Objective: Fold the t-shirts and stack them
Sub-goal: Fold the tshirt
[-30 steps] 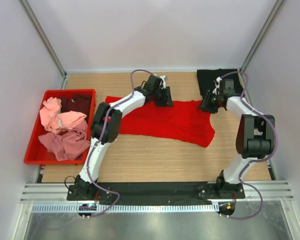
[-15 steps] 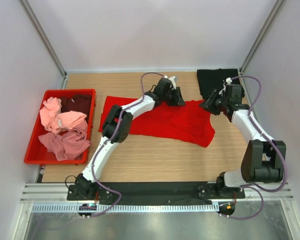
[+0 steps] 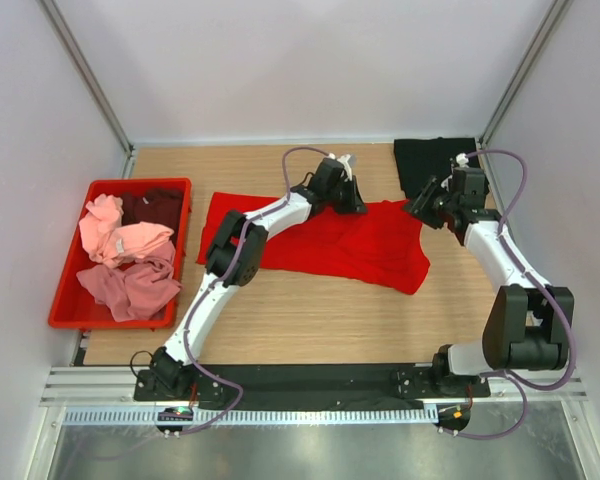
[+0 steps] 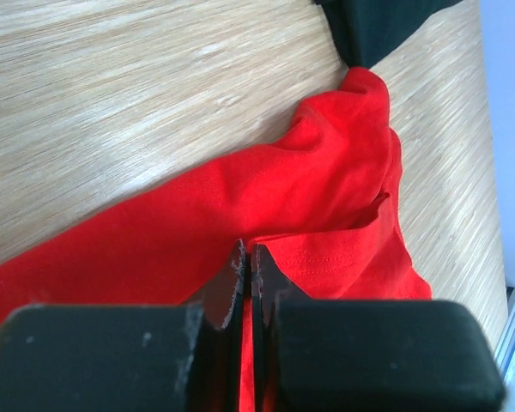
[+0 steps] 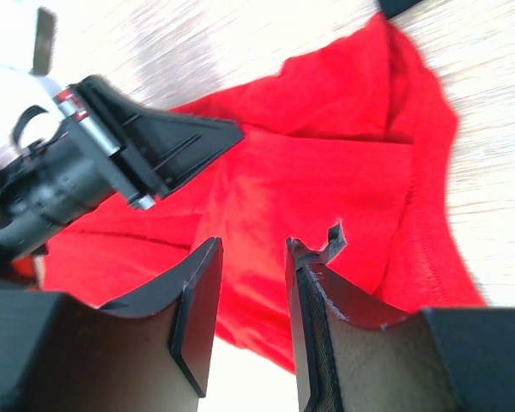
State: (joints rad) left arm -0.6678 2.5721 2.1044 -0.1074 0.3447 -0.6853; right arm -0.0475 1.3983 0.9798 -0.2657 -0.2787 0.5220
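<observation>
Red cloth: the bright red t-shirt (image 3: pixel 380 250) lies spread out. The left gripper (image 4: pixel 247 257) pinches its far edge, jaws closed on a fold. The right gripper (image 5: pixel 253 249) hovers over the shirt's far right corner, fingers narrowly parted, empty. The black t-shirt (image 3: pixel 435 160) lies just beyond that corner.

The left arm (image 3: pixel 270 212) and the right arm (image 3: pixel 502 255) are built of white links joined by black joint housings, with lilac cables (image 3: pixel 298 152) looped along them. The left tool (image 4: pixel 249 262) and the right tool (image 5: pixel 253 247) are fitted with matte black fingers, scuffed whitish along the edges.
</observation>
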